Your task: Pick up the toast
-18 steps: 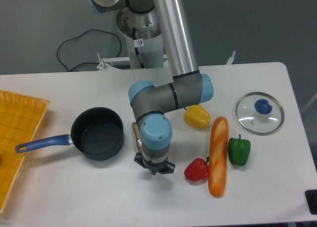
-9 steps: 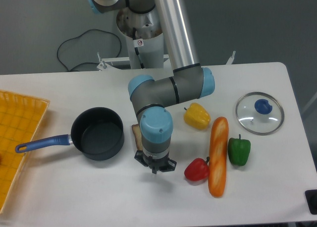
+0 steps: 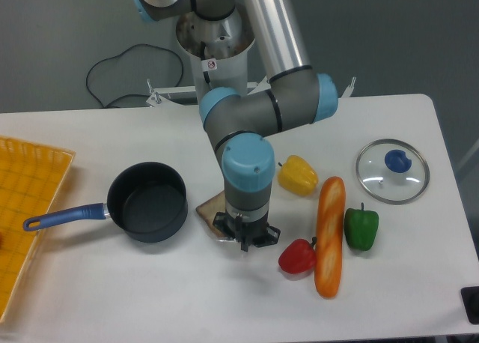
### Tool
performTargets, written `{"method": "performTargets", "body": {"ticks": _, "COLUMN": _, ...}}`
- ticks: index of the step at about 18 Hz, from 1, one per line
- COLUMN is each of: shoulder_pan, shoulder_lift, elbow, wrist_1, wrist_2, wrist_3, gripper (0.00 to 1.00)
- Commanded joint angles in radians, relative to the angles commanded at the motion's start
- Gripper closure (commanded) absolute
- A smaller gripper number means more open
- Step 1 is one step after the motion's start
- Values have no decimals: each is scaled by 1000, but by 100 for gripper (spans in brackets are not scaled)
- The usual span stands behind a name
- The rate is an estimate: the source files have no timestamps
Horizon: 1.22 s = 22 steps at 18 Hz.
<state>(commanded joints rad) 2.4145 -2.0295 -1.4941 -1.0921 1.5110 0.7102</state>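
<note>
- The white bench (image 3: 112,283) fills the lower part of the view; behind its far edge is a grey wall and floor, where a black cable (image 3: 112,77) loops.
- The arm's base stands at the middle of the far edge, and the arm reaches toward the bench's centre.
- The toast (image 3: 212,206) is at the centre of the bench, just right of the dark pot (image 3: 147,201) with the blue handle. Only a brown corner with a darker crust shows; the rest is hidden under the wrist, so its long axis cannot be told. The visible corner points toward the left edge.
- The gripper (image 3: 245,240) points straight down at the toast's near-right side. Whether its fingers are apart or closed on anything cannot be told from this angle.
- An orange mesh tray (image 3: 22,208) sits at the left edge.
- To the right of the gripper are a yellow pepper (image 3: 298,175), a red pepper (image 3: 297,256), a baguette (image 3: 329,236) and a green pepper (image 3: 361,228).
- A glass lid (image 3: 392,170) lies near the right edge.
</note>
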Motion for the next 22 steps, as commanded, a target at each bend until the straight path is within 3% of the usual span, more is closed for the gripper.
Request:
{"method": "performTargets", "body": {"ticks": 6, "shoulder_pan": 20, "shoulder_lift": 34, "elbow": 43, "wrist_1": -106, "wrist_2": -5, "wrist_3": 35, "gripper": 100}}
{"method": "performTargets", "body": {"ticks": 9, "shoulder_pan": 21, "shoulder_lift": 57, "elbow": 46, "wrist_1": -132, "wrist_2": -3, "wrist_3": 70, "gripper": 100}}
{"method": "performTargets", "body": {"ticks": 14, "shoulder_pan": 41, "shoulder_lift": 107, "elbow": 45, "wrist_1": -232, "wrist_2": 5, "wrist_3": 167, "gripper": 100}}
{"method": "performTargets", "body": {"ticks": 22, "shoulder_pan": 44, "shoulder_lift": 124, "elbow": 46, "wrist_1": -252, "wrist_2": 6, "wrist_3": 176, "gripper": 100}}
